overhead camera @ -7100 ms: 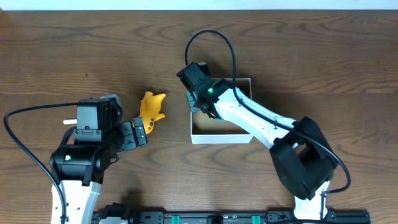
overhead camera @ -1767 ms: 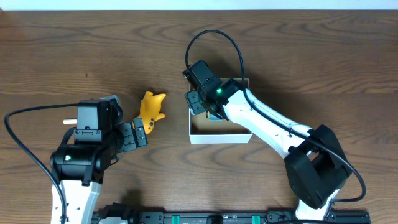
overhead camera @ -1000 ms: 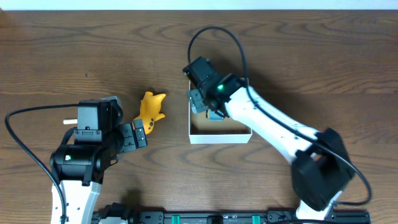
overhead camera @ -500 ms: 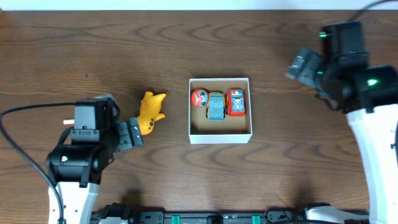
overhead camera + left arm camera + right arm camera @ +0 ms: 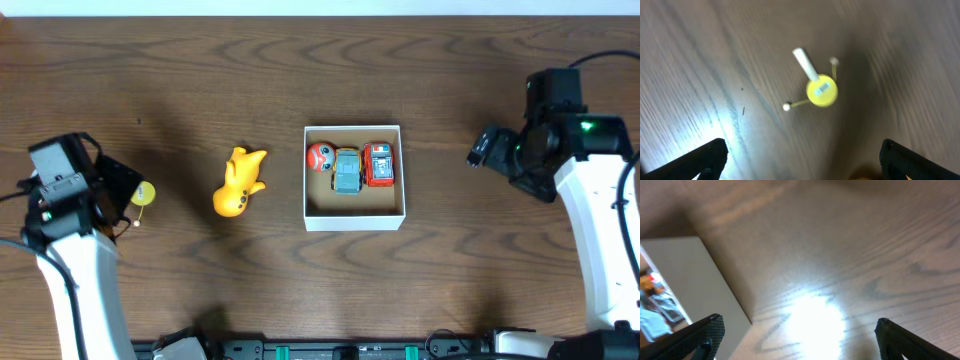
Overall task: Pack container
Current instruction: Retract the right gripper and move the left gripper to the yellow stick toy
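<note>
The container, a low white box with a brown inside, sits mid-table. It holds a red ball toy, a blue-grey car and a red car in a row. A yellow duck-like toy lies left of it. A small yellow disc toy with a white stick lies just ahead of my left gripper, which is open and empty. My right gripper is open over bare wood right of the container's wall.
Dark wood table all round. The left arm stands at the far left edge and the right arm at the far right. A black rail runs along the front edge.
The right arm has left the box and swung to the right side, uncovering three toys inside. The left arm has drawn back to the left, away from the duck, uncovering the yellow disc toy.
</note>
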